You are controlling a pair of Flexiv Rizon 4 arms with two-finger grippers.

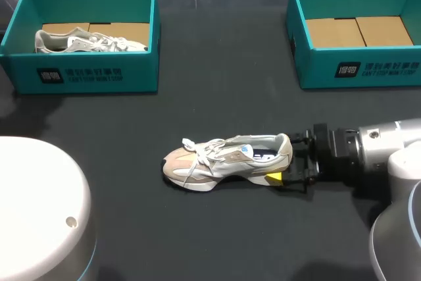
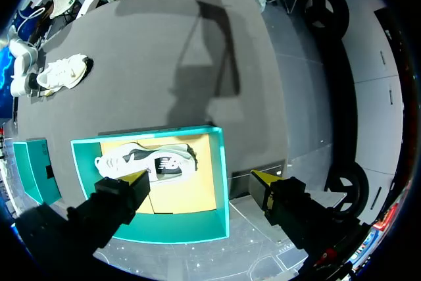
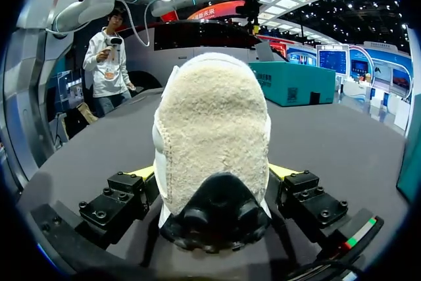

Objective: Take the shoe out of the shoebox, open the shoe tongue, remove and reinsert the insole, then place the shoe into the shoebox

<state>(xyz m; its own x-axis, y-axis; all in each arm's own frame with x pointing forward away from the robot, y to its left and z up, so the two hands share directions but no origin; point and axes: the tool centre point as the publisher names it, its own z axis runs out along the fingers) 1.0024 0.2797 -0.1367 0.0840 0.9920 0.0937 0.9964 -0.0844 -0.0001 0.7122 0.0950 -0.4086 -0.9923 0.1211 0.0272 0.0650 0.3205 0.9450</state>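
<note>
Head view: the beige-and-grey lace-up sneaker [image 1: 227, 161] sits on the dark bench [image 1: 217, 83], heel between the right gripper's fingers; left wrist view: the left gripper [image 2: 198, 177] holds its fingers apart over a teal cardboard shoebox [image 2: 222, 189] (already occupied); right wrist view: fingers are around the heel, but whether the sneaker is held cannot be told.

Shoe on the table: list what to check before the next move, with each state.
1. Shoe out of the box, upright on the table: ok.
2. Right gripper at the heel: ok.
3. Right gripper holding the heel: cannot tell.
4. Tongue open: cannot tell.
5. Left gripper open and empty, above the left shoebox: ok.
6. Right shoebox empty for the return: ok.
</note>
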